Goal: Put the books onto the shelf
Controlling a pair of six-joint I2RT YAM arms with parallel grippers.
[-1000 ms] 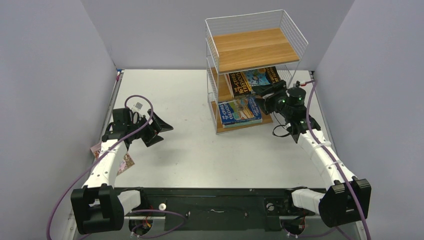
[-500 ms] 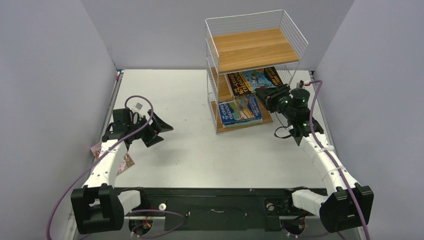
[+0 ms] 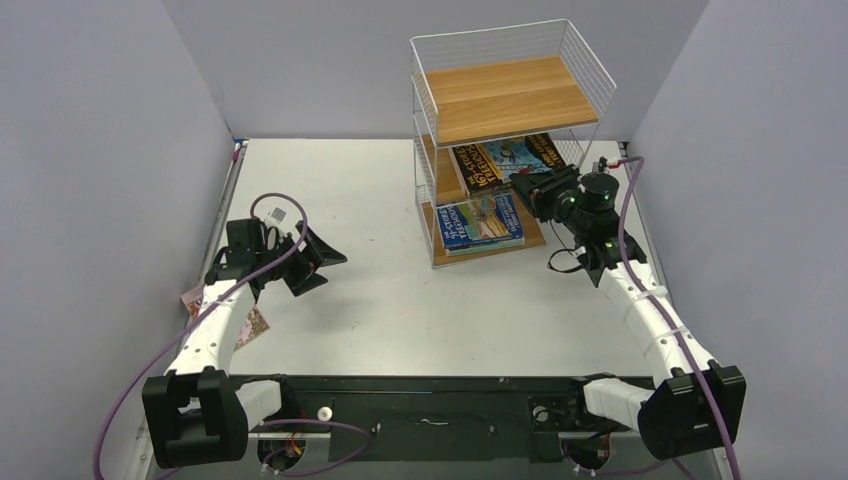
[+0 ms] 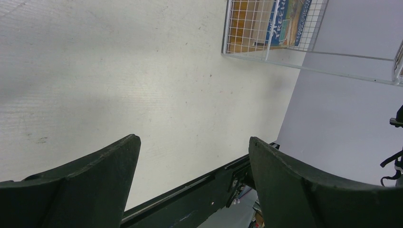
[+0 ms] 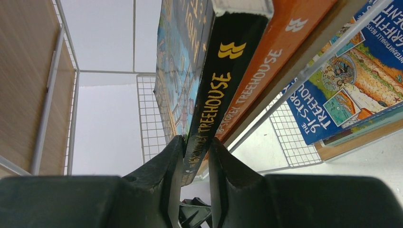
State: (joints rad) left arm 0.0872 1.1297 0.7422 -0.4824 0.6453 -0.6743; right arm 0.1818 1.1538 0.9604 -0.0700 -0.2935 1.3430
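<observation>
The shelf [image 3: 487,38] stands at the table's back right. On its middle tier a dark book [image 3: 495,160] lies on an orange book [image 5: 266,61]. My right gripper [image 3: 528,192] is shut on the near edge of that dark book [image 5: 216,90], one finger on each cover beside the spine. A blue book [image 3: 480,220] lies on the bottom tier. My left gripper [image 3: 325,265] hangs open and empty over the table's left side, well apart from the shelf. A pinkish book [image 3: 252,326] lies at the left edge, mostly hidden under the left arm.
The top wooden board [image 3: 510,95] of the shelf is bare. Grey walls close in the table on the left, right and back. A black rail [image 3: 430,410] with both arm bases runs along the near edge.
My right gripper has closed on the dark book's edge and shifted slightly up and right. The left arm has not moved.
</observation>
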